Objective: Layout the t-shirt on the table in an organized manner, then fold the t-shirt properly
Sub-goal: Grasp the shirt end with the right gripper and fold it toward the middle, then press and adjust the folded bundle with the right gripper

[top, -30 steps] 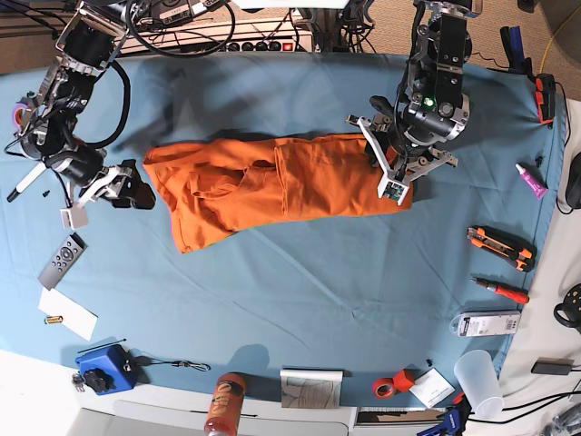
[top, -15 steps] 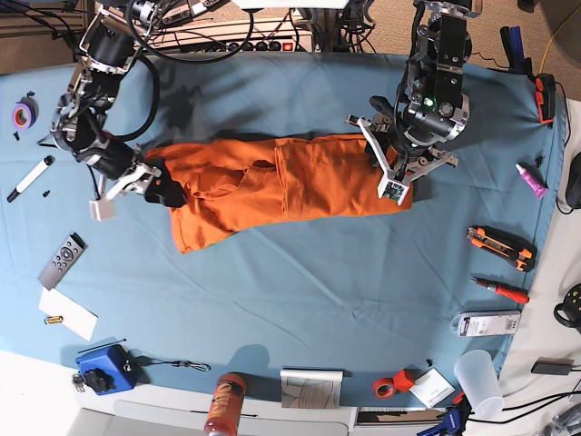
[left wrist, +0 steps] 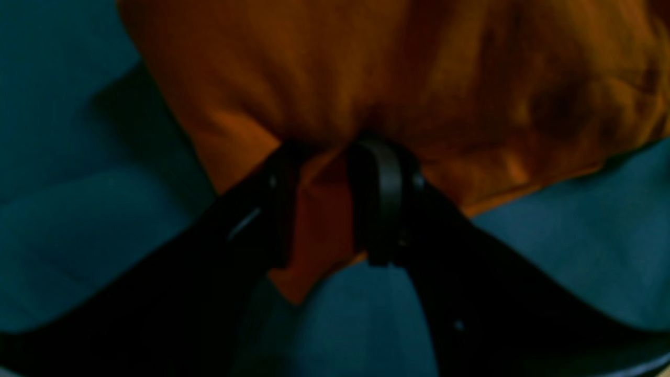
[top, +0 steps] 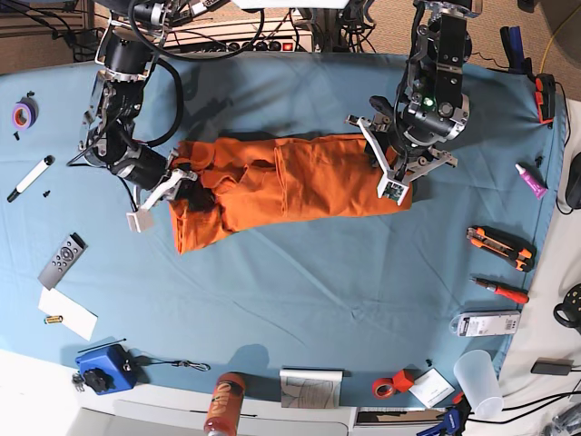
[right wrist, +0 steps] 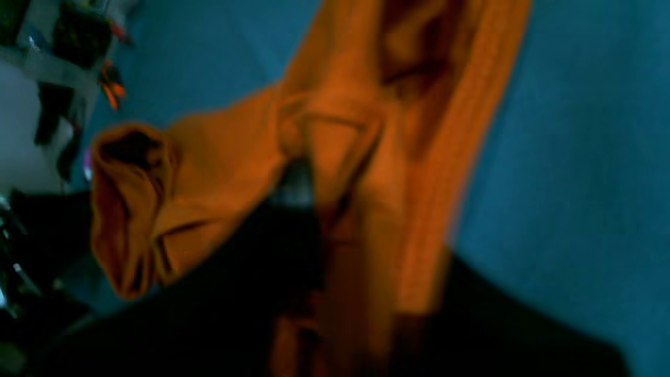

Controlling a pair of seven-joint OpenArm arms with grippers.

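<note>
Orange t-shirt [top: 272, 186], pinched at both ends by left gripper [left wrist: 327, 204] and right gripper [top: 186, 180] (both clamped on cloth), could bunch on the desk [top: 300, 300] if pulled unevenly.

1. Two black jointed arms, trailing looped black cables near the upper links.
2. Left pincer [top: 397, 174]: white brackets, black housing, small green light above.
3. Right pincer [top: 182, 182]: black body, white bracket and white block at the side.
4. Dark, curved fingers [left wrist: 384, 199], blurred close up.
</note>
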